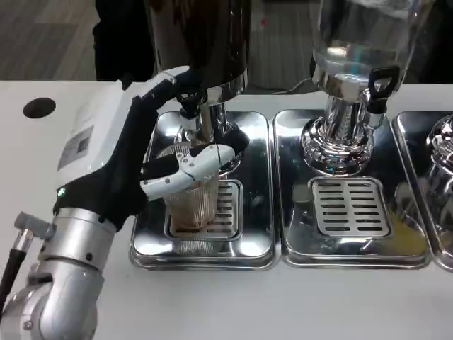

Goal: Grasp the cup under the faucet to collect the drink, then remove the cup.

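A clear ribbed cup stands on the drip grate of the left steel tray, right beneath the black faucet of the dark dispenser. My left hand wraps around the cup from the left, thumb across its front and fingers reaching up behind toward the faucet. A brownish tint shows inside the cup. The cup's left side is hidden by my hand.
A second dispenser with a clear tank and black tap stands on the middle tray. A third tray shows at the right edge. A black round hole marks the table at left. White table lies in front.
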`<state>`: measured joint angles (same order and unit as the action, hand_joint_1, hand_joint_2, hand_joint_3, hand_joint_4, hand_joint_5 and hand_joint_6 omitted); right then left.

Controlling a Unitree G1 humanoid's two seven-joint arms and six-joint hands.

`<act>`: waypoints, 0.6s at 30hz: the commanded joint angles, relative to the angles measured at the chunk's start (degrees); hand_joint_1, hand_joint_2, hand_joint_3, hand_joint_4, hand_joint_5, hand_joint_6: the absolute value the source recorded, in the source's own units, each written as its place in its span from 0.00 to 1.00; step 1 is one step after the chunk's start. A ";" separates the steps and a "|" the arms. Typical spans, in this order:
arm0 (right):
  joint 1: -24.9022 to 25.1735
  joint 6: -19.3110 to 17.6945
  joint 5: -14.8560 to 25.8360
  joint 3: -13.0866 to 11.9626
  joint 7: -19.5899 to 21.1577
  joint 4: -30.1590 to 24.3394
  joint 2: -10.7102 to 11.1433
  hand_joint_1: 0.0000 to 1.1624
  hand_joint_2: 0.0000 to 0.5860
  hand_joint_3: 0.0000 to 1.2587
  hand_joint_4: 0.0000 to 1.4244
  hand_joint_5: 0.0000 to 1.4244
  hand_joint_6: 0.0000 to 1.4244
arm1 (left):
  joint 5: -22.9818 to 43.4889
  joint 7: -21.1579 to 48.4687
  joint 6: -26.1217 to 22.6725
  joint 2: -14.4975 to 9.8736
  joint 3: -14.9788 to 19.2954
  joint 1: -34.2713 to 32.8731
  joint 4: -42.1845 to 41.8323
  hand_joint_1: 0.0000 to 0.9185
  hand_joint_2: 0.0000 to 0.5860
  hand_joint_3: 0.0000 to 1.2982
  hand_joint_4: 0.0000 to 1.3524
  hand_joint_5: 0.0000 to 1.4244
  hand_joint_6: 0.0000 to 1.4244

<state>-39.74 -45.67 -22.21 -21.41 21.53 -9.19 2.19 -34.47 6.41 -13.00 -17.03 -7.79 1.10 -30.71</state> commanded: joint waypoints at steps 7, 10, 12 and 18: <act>-0.19 -1.30 0.05 0.01 -0.21 0.10 -0.30 0.53 1.00 0.27 0.17 0.14 0.04 | -0.33 -0.04 0.95 0.26 0.14 1.89 -1.36 0.34 0.16 0.22 0.22 0.16 0.00; -0.14 -1.33 -0.04 0.05 -0.23 0.10 -0.32 0.53 1.00 0.27 0.17 0.14 0.04 | -0.41 -0.09 1.00 0.31 0.12 2.02 -1.49 0.35 0.17 0.22 0.22 0.16 0.00; -0.13 -1.33 -0.06 0.06 -0.22 0.13 -0.33 0.53 1.00 0.27 0.17 0.14 0.04 | -0.40 -0.12 1.01 0.33 0.16 2.12 -1.60 0.35 0.17 0.22 0.22 0.16 0.00; -0.11 -1.39 -0.07 0.05 -0.23 0.21 -0.30 0.53 1.00 0.27 0.18 0.14 0.04 | -0.34 -0.26 1.13 0.39 0.28 2.62 -1.89 0.35 0.18 0.22 0.22 0.16 0.00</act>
<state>-39.77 -46.26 -22.22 -21.41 21.53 -9.16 2.15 -34.46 6.34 -12.69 -16.87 -7.66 2.50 -31.77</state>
